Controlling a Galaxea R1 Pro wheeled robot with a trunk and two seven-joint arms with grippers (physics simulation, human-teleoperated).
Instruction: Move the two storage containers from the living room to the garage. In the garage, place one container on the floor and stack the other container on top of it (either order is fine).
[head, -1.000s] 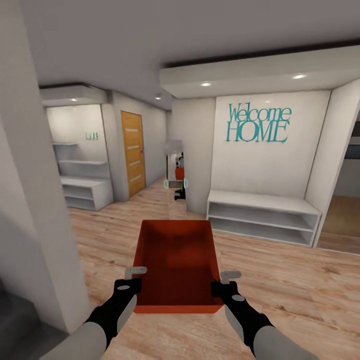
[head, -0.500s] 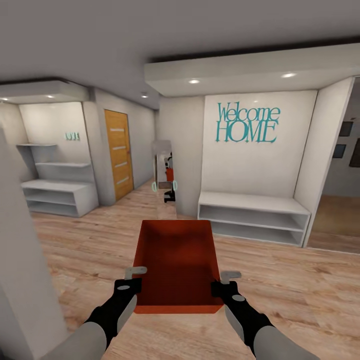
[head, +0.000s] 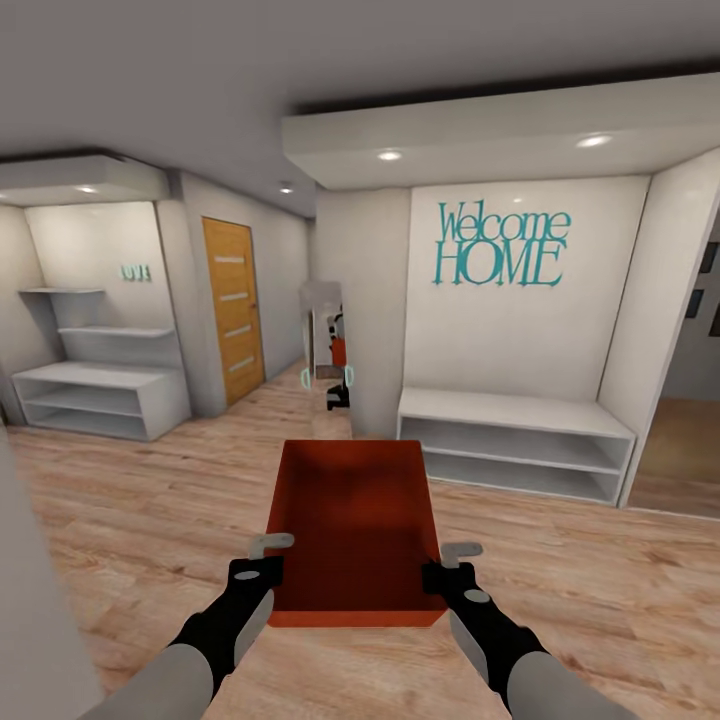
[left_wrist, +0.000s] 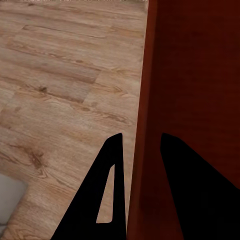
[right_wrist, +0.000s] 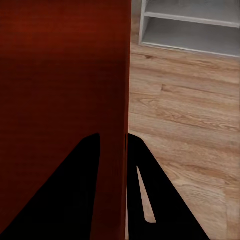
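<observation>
You carry one bin down the hallway, one gripper on each side wall.

Your left gripper (head: 271, 544) pinches the storage container's (head: 355, 520) left wall; your right gripper (head: 461, 550) clamps the opposite wall, so it rides level above the wood-plank flooring (head: 600, 580).

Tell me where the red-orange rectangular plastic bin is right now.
In the head view the red-orange rectangular plastic bin is centred low, held above the wood-plank floor between the left gripper and right gripper, before the white bench shelf.

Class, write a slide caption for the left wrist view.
Left end effector gripping the red bin's wall above wood flooring.
</observation>
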